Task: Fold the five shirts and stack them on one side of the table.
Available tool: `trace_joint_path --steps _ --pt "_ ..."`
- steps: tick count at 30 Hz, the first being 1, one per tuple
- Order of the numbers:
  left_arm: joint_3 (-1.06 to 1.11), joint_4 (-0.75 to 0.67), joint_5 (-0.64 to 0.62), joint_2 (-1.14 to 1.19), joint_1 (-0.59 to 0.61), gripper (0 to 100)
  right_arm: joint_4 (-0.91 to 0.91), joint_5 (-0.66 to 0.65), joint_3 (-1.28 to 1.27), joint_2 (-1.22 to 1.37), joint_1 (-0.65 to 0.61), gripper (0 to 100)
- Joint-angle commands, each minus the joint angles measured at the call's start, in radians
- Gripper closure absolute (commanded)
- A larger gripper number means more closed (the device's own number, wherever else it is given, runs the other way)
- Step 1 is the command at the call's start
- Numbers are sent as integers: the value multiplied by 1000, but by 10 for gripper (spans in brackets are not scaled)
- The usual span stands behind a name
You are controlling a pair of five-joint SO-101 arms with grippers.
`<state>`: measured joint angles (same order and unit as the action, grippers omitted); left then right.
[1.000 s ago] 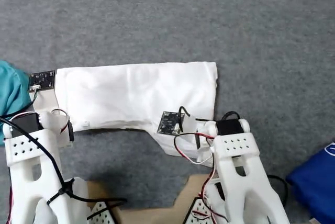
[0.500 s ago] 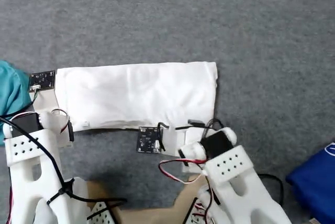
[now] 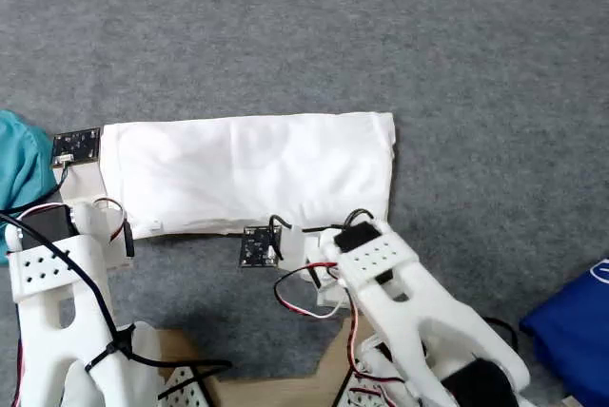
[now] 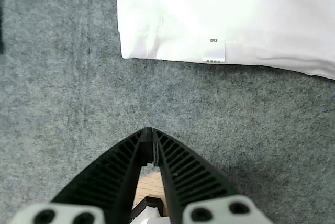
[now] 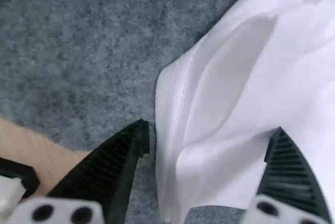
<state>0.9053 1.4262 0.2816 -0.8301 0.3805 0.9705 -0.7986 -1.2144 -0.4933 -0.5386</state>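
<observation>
The white shirt (image 3: 247, 174) lay folded into a long band across the middle of the grey table (image 3: 285, 36). In the right wrist view, a loose, bunched flap of its near edge sat between the widely parted jaws of the right gripper (image 5: 209, 135). The left wrist view showed a small label (image 4: 213, 50) at the hem, and the left gripper (image 4: 152, 132) pinched closed and empty over bare felt near it. From above, a teal shirt (image 3: 19, 164) lay at the table's left edge and a blue shirt (image 3: 571, 321) at its right.

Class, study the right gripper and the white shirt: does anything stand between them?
Nothing visible does. The right gripper is open, with its jaws on either side of a loose fold at the edge of the white shirt.
</observation>
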Motion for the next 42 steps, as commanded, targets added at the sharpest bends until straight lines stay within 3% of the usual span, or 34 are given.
trace_joint_path --steps 1,6,10,17,30,38,42 --pt "-3 5 -5 -21 9 981 -12 14 35 21 -2 698" --pt "-3 5 -5 -21 9 981 -20 15 33 21 -2 848" --pt "-3 6 -5 -21 9 981 -48 14 35 21 56 907" --pt "-3 6 -3 -21 9 981 3 8 143 21 137 914" --pt "-2 6 -3 -21 9 981 255 -83 559 30 139 914" --pt "-2 8 -3 -21 9 981 287 -89 650 229 130 914" --pt "-2 18 -2 -21 9 981 321 -89 615 208 90 912"
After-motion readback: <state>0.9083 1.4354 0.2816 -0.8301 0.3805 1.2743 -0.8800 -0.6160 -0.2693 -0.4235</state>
